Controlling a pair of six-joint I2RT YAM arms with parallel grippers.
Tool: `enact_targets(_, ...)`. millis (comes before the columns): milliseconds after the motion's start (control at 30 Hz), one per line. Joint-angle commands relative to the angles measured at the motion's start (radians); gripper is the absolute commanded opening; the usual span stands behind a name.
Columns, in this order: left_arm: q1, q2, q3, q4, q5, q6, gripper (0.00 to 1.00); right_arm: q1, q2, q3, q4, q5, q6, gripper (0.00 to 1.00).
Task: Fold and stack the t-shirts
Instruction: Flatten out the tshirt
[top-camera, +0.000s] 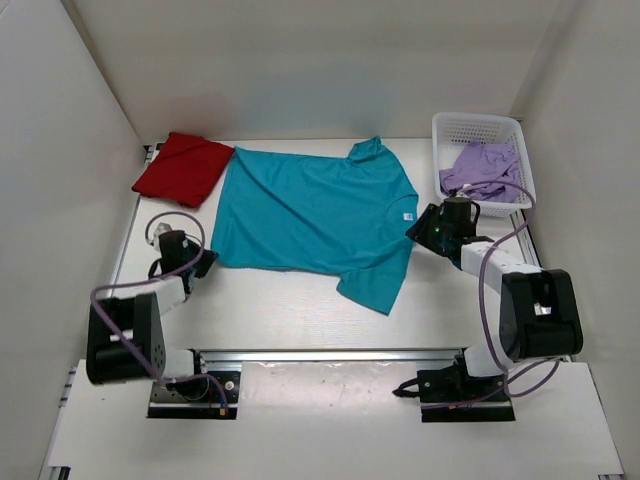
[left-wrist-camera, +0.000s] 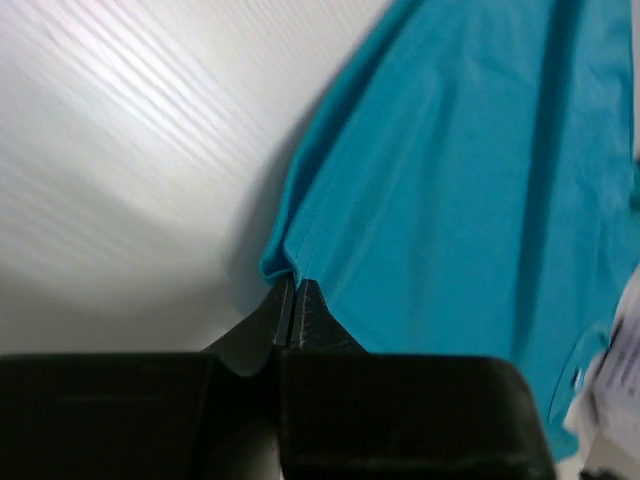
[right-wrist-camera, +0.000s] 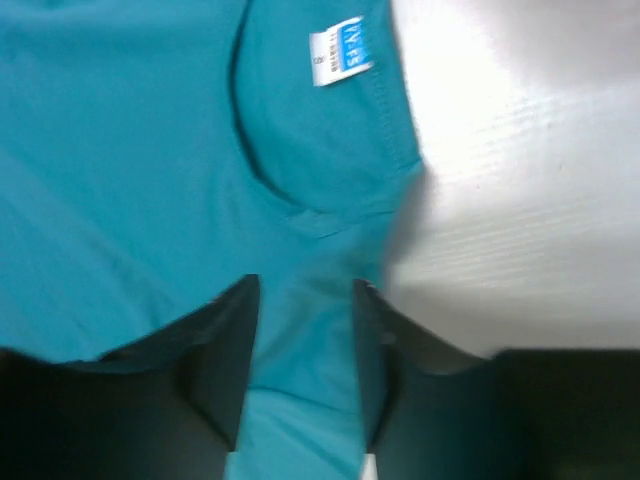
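Shirts: three counted; teal t-shirt (top-camera: 310, 215) spread flat at centre, red t-shirt (top-camera: 183, 168) folded far left, lilac t-shirt (top-camera: 482, 170) heaped in basket (top-camera: 478, 125).
Tag (right-wrist-camera: 340, 50): one, white, blue print unreadable.
Left gripper (left-wrist-camera: 295, 300): jaws clamped on teal hem corner.
Right gripper (right-wrist-camera: 305, 360): jaws apart, teal cloth between.

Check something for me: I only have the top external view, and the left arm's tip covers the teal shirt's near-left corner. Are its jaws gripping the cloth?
Observer: Yes. The left wrist view shows the left jaws shut, with the edge of the teal t-shirt pinched at their tips.
Operator: And the right jaws, at the shirt's other end?
Observer: Open, with a strip of teal cloth running between them.
Operator: Which part of the shirt is that?
Observer: The neck. The curved collar seam lies just ahead of the jaws, and beyond it is a white label printed in blue.
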Motion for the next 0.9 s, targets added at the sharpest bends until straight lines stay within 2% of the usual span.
enact_targets(0, -0.091, -0.145, -0.076, 0.032, -0.038, -0.022, 0.0, 0.044, -0.092, 0.023, -0.037, 0.026, -0.054, 0.43)
enact_targets(100, -0.156, -0.255, -0.153, 0.032, -0.068, -0.016, 0.0, 0.185, -0.208, -0.03, -0.124, 0.138, -0.09, 0.5)
enact_targets(167, -0.193, -0.339, -0.194, 0.026, -0.068, -0.008, 0.0, 0.272, -0.278, -0.076, -0.214, 0.17, -0.098, 0.49)
enact_targets(333, -0.248, -0.491, -0.237, -0.014, -0.1, 0.027, 0.0, 0.386, -0.43, -0.226, -0.369, 0.272, -0.037, 0.44)
enact_targets(500, -0.329, -0.584, -0.285, -0.033, -0.111, 0.055, 0.0, 0.42, -0.478, -0.238, -0.5, 0.316, 0.024, 0.44)
enact_targets(600, -0.364, -0.588, -0.299, -0.034, -0.131, 0.079, 0.0, 0.438, -0.478, -0.222, -0.555, 0.367, 0.049, 0.45)
enact_targets(867, -0.435, -0.596, -0.323, -0.007, -0.152, 0.078, 0.0, 0.429, -0.467, -0.244, -0.633, 0.384, 0.11, 0.47)
